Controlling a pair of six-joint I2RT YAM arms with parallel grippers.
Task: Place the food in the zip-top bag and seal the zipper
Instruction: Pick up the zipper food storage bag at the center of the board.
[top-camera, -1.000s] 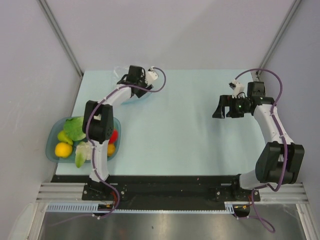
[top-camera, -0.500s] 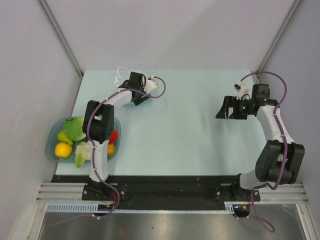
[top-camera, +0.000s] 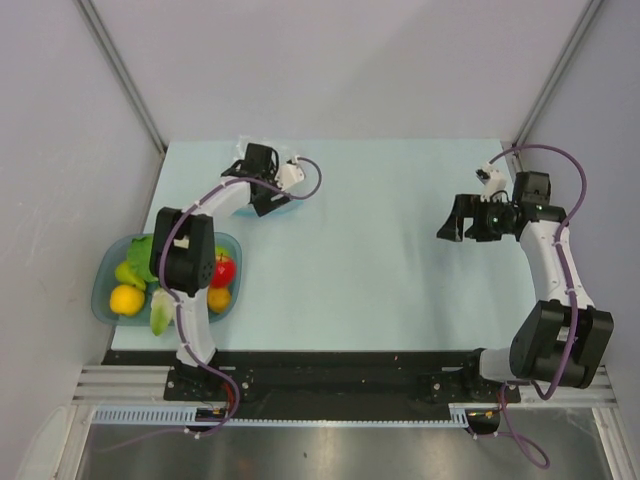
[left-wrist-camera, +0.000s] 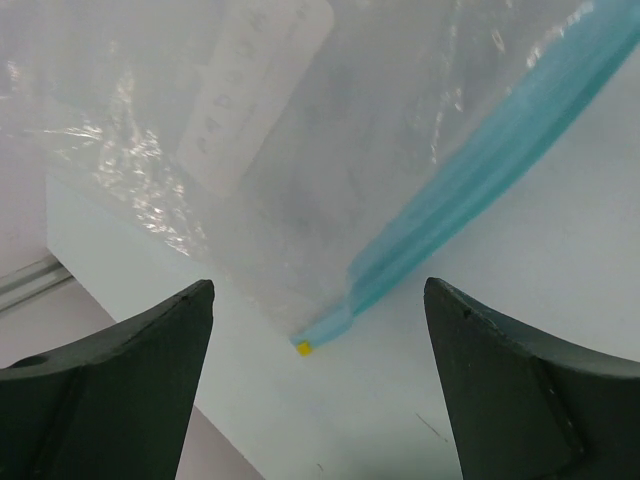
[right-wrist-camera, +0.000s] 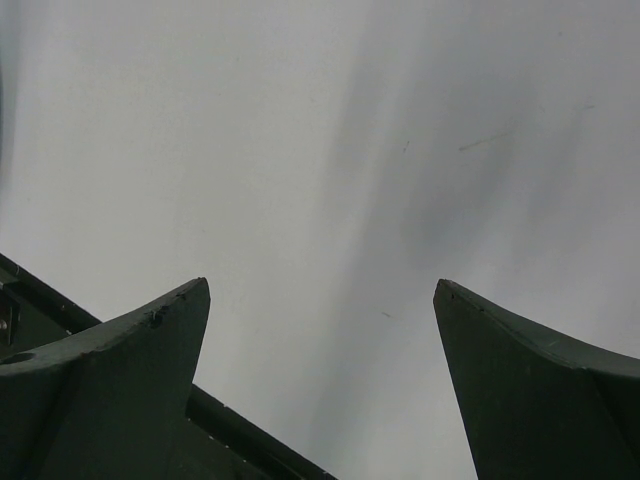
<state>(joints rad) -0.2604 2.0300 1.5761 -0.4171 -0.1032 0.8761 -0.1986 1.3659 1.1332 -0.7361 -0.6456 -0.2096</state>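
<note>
- Top: your bag (top-camera: 238, 152) lies on the counter (top-camera: 380, 260). The food (top-camera: 140, 262) sits in a bowl (top-camera: 98, 300), well apart from the bag.
- Left wrist: your left hand (left-wrist-camera: 320, 390) gapes wide and empty, straddling the bag's zipper (left-wrist-camera: 470, 180) corner.
- Right wrist: your right hand (right-wrist-camera: 320, 390) is spread wide and empty above the counter.

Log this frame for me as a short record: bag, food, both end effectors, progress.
bag: flat on the table, far left corner, nothing seen inside
zipper: blue strip; sealed or not, cannot tell
food: all in the bowl
left end effector: open, above bag corner
right end effector: open, over bare table
progress: nothing bagged yet
</note>
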